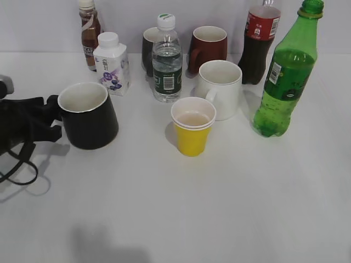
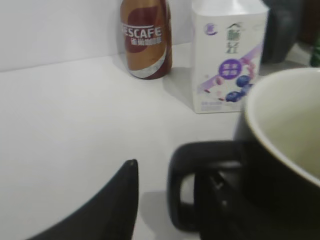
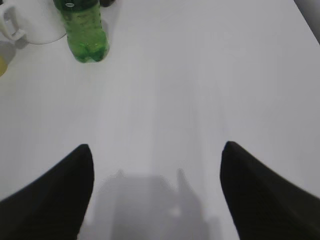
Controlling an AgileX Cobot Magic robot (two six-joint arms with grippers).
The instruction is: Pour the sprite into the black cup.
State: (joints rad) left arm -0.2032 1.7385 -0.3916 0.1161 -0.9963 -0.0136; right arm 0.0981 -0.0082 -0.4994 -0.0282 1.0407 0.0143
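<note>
Standing upright at the table's three o'clock, the sprite (image 1: 286, 76) lies toward eleven o'clock of the right gripper (image 3: 156, 195), spread empty. The left gripper (image 1: 50, 118) meets the black cup (image 1: 88, 115)'s handle; grip unclear.

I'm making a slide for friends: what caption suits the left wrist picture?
Left claw at the black cup's handle, Nescafe bottle and blueberry drink carton behind.

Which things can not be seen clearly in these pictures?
- Left tool: exterior view, cut by the left edge; its grip on the black cup is unclear.
- Sprite: right wrist view, top cut off.
- Sprite label: exterior view, print too small.
- Right tool: absent from exterior view.
</note>
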